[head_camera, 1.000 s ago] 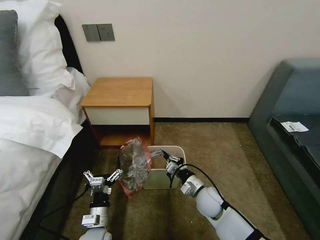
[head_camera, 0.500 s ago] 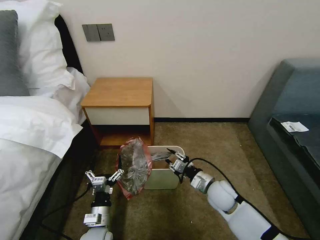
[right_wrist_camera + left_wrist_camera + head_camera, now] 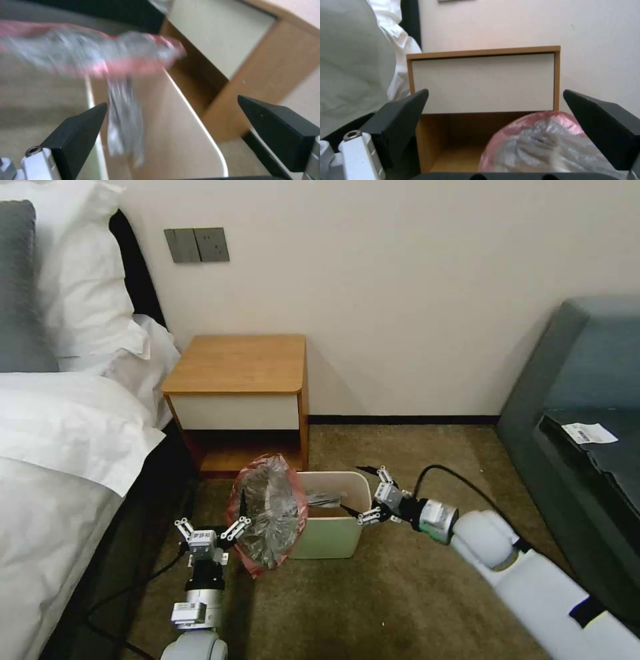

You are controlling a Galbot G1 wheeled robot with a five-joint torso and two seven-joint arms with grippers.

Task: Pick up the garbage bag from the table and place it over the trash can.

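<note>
Lower centre of head view: garbage bag (image 3: 268,517) draped over trash can (image 3: 331,532) left rim; left gripper (image 3: 212,531) released beside bag; right gripper (image 3: 371,495) released at right rim.

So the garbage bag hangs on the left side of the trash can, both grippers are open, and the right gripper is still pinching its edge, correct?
Not quite. The right gripper holds nothing: in the head view it sits open beside the trash can, apart from the garbage bag. The left gripper is open too.
</note>
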